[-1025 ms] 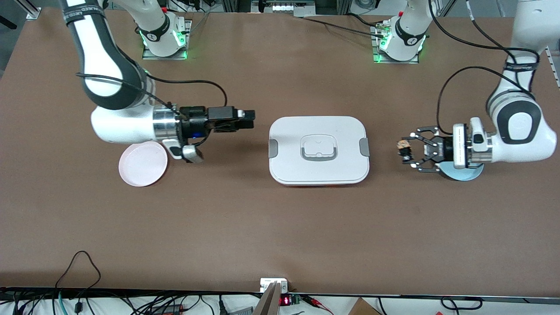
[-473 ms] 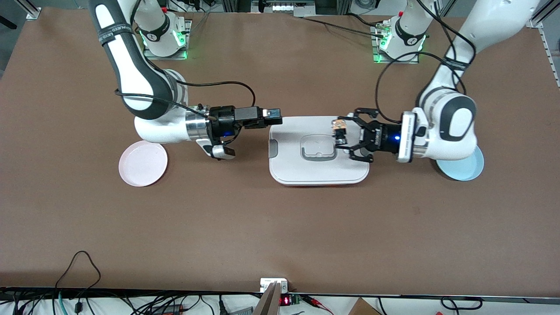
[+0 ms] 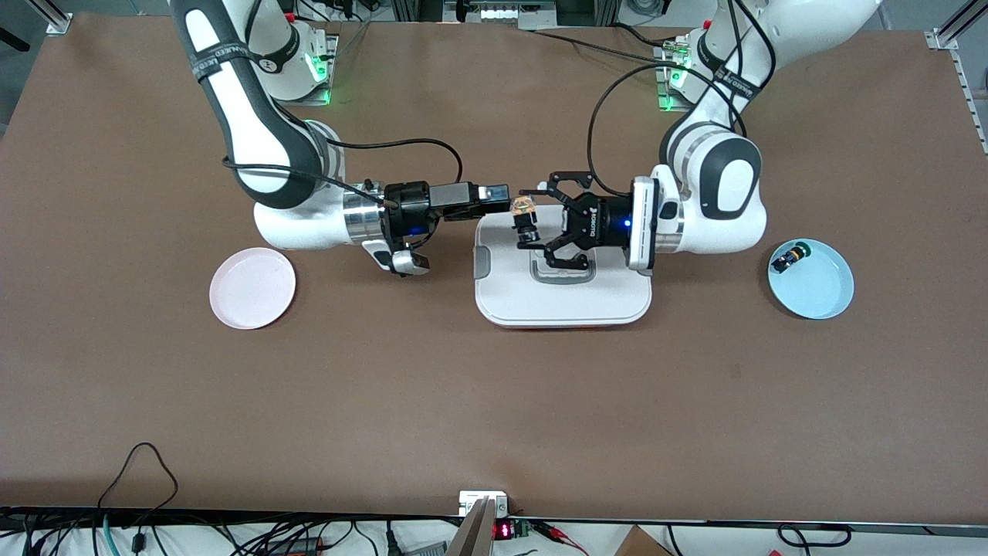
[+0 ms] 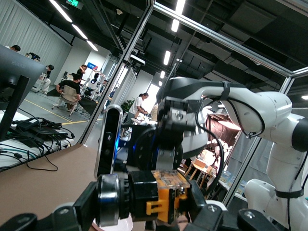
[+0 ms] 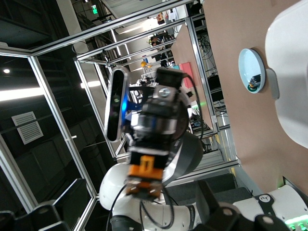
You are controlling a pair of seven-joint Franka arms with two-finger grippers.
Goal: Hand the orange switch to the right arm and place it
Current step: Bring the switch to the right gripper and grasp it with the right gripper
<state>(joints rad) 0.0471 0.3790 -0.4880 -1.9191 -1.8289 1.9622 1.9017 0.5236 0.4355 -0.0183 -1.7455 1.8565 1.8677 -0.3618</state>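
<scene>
The orange switch [image 3: 524, 208], black with an orange cap, is held in the air by my left gripper [image 3: 532, 222], whose claw fingers are shut on it over the white box's end toward the right arm. In the left wrist view the switch [image 4: 163, 191] sits clamped between the claw fingers [image 4: 204, 211]. My right gripper [image 3: 498, 199] is open, with its narrow fingertips right at the switch's cap. In the right wrist view the switch [image 5: 146, 169] hangs just ahead of the spread fingers [image 5: 217, 208].
A white lidded box [image 3: 563, 303] lies mid-table under both grippers. A pink plate [image 3: 252, 288] lies toward the right arm's end. A light blue plate [image 3: 814, 293] toward the left arm's end holds a small green-capped blue switch [image 3: 789, 257].
My left gripper has carried the orange switch from beside the blue plate to over the white box. My right gripper has moved toward it until the two meet.
</scene>
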